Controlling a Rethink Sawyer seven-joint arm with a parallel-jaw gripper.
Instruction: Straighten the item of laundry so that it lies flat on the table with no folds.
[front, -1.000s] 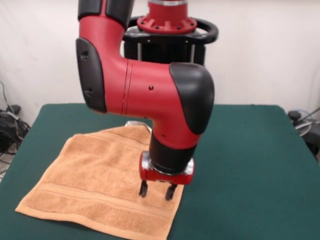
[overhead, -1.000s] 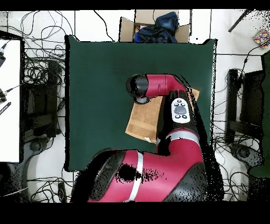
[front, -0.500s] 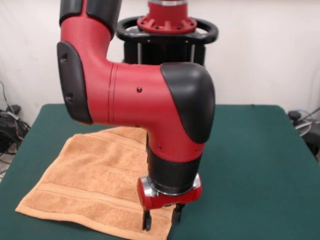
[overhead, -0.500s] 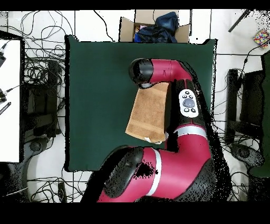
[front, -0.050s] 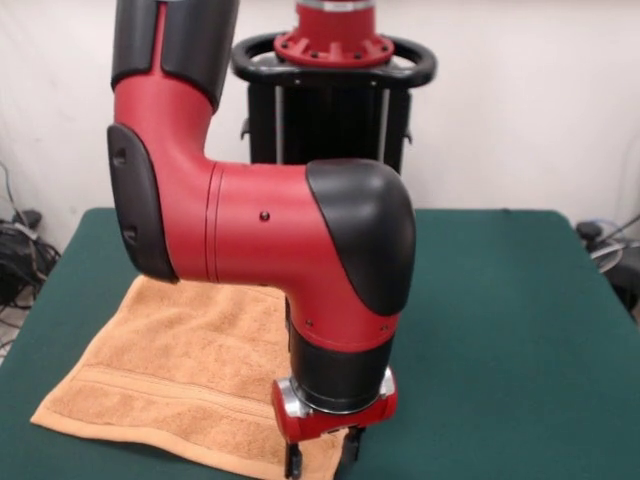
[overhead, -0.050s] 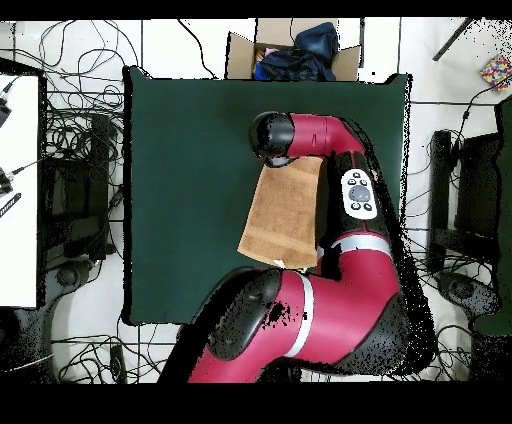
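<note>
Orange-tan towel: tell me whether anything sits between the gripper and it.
Nothing visible does. The gripper hangs directly over the near corner of the orange-tan terry-cloth towel, with no other object on the dark green felt table around that corner. Whether the fingertips already touch the cloth cannot be told.

The arm (front, -0.050s: 300, 260) swings forward and stays low, and the claw (front, -0.050s: 320, 458) slides from mid-towel right out to the towel's (front, -0.050s: 170, 370) near corner, tips almost at the picture's bottom edge. From above, the wrist (overhead, -0.050s: 272, 138) has crept toward the towel's far end. The elbow now hides the towel's back edge.
</note>
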